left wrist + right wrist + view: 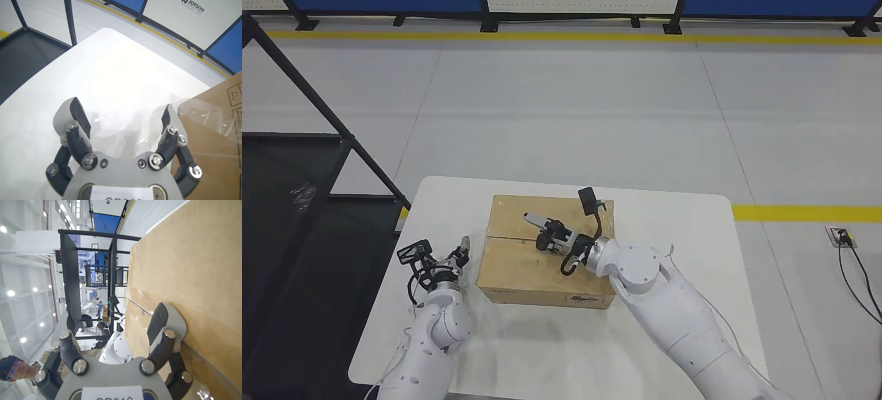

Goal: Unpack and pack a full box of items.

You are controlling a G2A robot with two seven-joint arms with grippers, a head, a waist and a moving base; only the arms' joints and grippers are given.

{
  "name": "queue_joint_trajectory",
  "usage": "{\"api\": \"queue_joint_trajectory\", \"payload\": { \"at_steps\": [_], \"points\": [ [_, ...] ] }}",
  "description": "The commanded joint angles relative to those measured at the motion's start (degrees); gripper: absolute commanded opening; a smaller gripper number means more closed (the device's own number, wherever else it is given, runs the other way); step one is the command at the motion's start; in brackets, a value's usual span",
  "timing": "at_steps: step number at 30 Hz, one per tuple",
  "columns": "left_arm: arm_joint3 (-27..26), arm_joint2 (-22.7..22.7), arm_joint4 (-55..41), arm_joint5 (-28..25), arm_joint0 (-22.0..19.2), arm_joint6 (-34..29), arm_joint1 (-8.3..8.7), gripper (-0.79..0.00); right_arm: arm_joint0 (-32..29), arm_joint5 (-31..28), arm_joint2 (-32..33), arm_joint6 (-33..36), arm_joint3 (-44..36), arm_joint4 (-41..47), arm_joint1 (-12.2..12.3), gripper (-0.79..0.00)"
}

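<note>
1. My left pincer (437,255) (121,106) sits low over the white table (682,225) (113,66). Its fingers are spread wide with nothing pinched.
2. A loose piece of clear film (132,130) lies between those fingers and runs to the box wall next to them. I cannot tell whether either pad touches it.
3. The cardboard box (522,272) (208,136) (189,266) stands closed on the table, just beside the left pincer on the side towards my right arm.
4. My right pincer (542,232) (115,317) is over the box top, turned sideways, its fingers spread and empty. One finger (157,323) lies against the cardboard, right beside the taped seam (504,238) (138,307) between the flaps.
5. Farther out, ahead of the left pincer and past the table edge, stands a black metal frame (342,150) (70,24).
</note>
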Motion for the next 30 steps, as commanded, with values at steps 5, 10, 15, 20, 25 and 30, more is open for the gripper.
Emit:
{"api": "queue_joint_trajectory", "payload": {
  "at_steps": [5, 10, 15, 20, 25, 30],
  "points": [
    [1.1, 0.4, 0.6, 0.3, -0.4, -0.5, -0.34, 0.0, 0.9, -1.2, 0.0, 1.0, 2.0, 0.2, -0.6, 0.0],
    [2.0, 0.7, 1.5, 0.6, -0.8, -0.2, -0.61, 0.0, 1.2, -1.5, 0.3, 1.7, 2.9, 0.1, -0.8, 0.0],
    [1.6, 0.2, 1.6, 0.3, 0.0, 0.9, -0.71, 0.0, 1.5, -2.0, 0.6, 2.5, 3.5, -0.2, -1.0, 0.0],
    [0.3, -1.2, 1.9, -1.1, 1.7, -0.2, -0.39, 0.0, 1.8, -2.3, 1.0, 3.4, 4.1, -0.3, -1.2, 0.0],
    [-3.8, -2.7, 2.2, -3.4, 5.2, 0.7, 0.0, 0.0, 2.4, -2.4, 1.2, 4.4, 4.9, -0.5, -1.4, 0.0],
    [-8.3, -4.2, 5.0, -5.2, 8.8, -0.2, 0.67, 0.0, 3.1, -2.5, 1.1, 5.1, 5.6, -0.5, -1.8, 0.0]
  ]
}}
